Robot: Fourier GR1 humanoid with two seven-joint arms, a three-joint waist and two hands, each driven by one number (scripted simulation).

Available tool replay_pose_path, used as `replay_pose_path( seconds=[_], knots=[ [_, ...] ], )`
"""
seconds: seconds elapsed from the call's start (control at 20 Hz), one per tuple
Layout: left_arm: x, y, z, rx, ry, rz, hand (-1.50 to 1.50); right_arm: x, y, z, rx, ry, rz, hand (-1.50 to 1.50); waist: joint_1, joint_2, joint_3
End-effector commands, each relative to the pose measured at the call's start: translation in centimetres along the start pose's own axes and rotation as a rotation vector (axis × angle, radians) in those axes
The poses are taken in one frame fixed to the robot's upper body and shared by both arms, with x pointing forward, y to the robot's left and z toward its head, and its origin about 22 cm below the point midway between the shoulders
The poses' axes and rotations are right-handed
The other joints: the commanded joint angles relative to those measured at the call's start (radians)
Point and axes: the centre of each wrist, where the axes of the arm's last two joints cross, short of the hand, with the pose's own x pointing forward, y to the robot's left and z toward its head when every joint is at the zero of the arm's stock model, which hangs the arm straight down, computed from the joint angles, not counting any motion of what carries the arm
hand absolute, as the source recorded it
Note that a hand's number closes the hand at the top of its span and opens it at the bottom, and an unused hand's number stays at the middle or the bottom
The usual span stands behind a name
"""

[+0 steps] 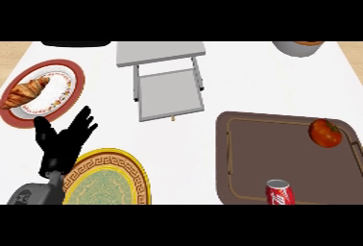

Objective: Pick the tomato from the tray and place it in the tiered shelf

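A red tomato (325, 133) lies in the far right corner of the dark brown tray (262, 149). The grey tiered shelf (165, 77) stands at the back middle of the white counter, its lower tier jutting toward me. My left hand (62, 140) is at the lower left with fingers spread and straight, holding nothing, far from the tomato. My right hand does not show.
A red soda can (279, 192) stands at the tray's near edge. A yellow patterned plate (106, 180) lies beside my left hand. A red-rimmed plate (60, 93) with a croissant (26, 92) sits at the far left. A grey bowl (299, 47) is at the back right.
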Motion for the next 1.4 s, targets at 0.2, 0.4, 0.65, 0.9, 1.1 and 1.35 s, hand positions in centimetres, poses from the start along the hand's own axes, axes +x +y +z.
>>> replay_pose_path(
  seconds=[0.2,0.4,0.65,0.9,1.1,1.35],
  knots=[
    [-1.2,-2.7,0.5,0.011,0.074,-0.004,0.0,1.7,2.4,-1.1,0.047,0.098,0.126,-1.5,-0.014,0.003,-0.005],
    [-1.8,-0.9,0.7,0.01,0.08,0.004,0.0,1.0,3.9,-3.0,0.01,0.14,0.142,-1.5,-0.011,0.005,-0.005],
    [-2.5,-0.2,1.5,0.027,0.075,-0.001,0.0,0.9,5.7,-2.0,-0.013,0.135,0.161,-1.5,-0.024,0.0,-0.005],
    [-0.6,0.3,0.8,0.03,0.092,-0.02,0.0,0.4,7.2,-3.4,-0.014,0.136,0.143,-1.5,-0.022,0.0,-0.005],
    [-0.1,0.9,1.2,0.015,0.07,-0.01,0.0,0.8,5.6,-3.5,-0.031,0.174,0.166,-1.5,-0.015,0.002,-0.005],
    [-1.7,1.5,0.8,0.034,0.073,0.005,0.0,-2.9,9.6,-5.7,-0.064,0.198,0.234,-1.5,-0.024,0.002,-0.005]
  ],
)
